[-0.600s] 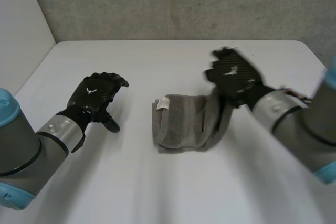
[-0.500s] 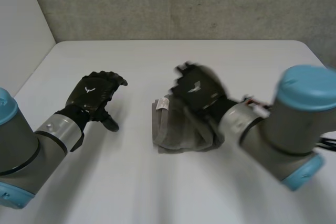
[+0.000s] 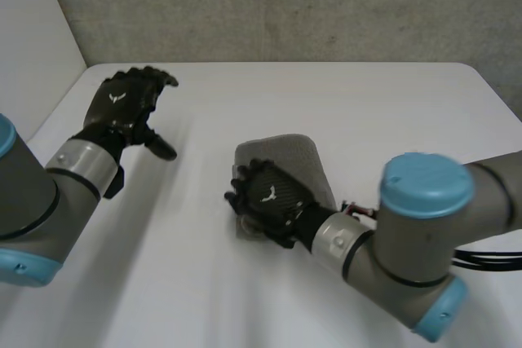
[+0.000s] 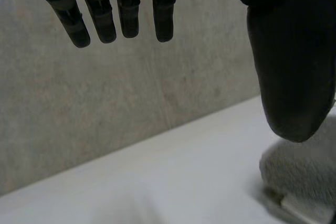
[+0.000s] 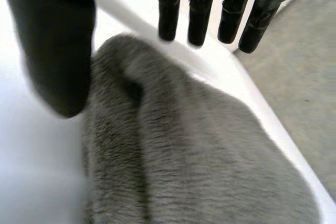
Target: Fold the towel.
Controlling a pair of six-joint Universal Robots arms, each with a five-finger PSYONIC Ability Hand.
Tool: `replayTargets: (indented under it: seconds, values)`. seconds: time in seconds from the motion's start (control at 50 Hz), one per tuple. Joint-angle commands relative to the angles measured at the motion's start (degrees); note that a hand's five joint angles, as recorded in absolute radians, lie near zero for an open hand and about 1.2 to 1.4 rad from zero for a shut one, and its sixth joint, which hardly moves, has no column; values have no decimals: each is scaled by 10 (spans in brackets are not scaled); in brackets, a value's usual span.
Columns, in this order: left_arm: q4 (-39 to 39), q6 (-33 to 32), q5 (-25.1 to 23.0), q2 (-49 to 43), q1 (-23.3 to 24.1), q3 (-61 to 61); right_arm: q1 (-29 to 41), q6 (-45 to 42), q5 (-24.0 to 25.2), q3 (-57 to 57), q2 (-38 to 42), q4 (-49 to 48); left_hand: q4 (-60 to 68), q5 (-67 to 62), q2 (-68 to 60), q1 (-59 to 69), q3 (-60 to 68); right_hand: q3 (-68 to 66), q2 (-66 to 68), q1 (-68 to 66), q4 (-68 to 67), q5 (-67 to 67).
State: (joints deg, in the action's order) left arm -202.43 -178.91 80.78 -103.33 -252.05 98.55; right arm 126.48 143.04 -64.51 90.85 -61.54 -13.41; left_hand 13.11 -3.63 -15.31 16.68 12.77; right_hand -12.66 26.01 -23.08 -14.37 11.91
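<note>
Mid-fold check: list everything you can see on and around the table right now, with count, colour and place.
towel: one, grey, folded into a bundle, near the middle of the table.
label: one, white, at the towel's edge facing the left hand.
table: one, white, carrying the towel.
wall: one, grey and rough, behind the table.
left hand: one, black, fingers straight, over the table's left part, apart from the towel.
right hand: one, black, fingers straight, palm down over the towel's near left corner; I cannot tell whether it touches.
arms: two, grey with light-blue caps, left arm and right arm at the near edge.
</note>
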Motion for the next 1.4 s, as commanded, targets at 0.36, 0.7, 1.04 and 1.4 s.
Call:
replayTargets:
  seconds: [0.36, 0.7, 1.04, 1.4]
  values:
    - [131, 155, 10, -169, 125, -183, -178, 351, -85, -17, -57, 35, -31, 1, 17, -31, -28, 27, -160, 131, 44, -119]
    - [133, 143, 100, -279, 172, -209, -136, 376, -102, -111, 82, 85, -31, 2, 19, -33, -28, 27, -160, 131, 44, -119]
    - [131, 50, 130, -312, 168, -213, -119, 367, -103, -119, 117, 88, -31, 9, 26, -39, -28, 27, -160, 131, 44, -119]
    - [146, 50, 130, -184, 167, -201, -124, 341, -135, -88, -31, 85, -31, 24, 41, -55, -28, 27, -160, 131, 44, -119]
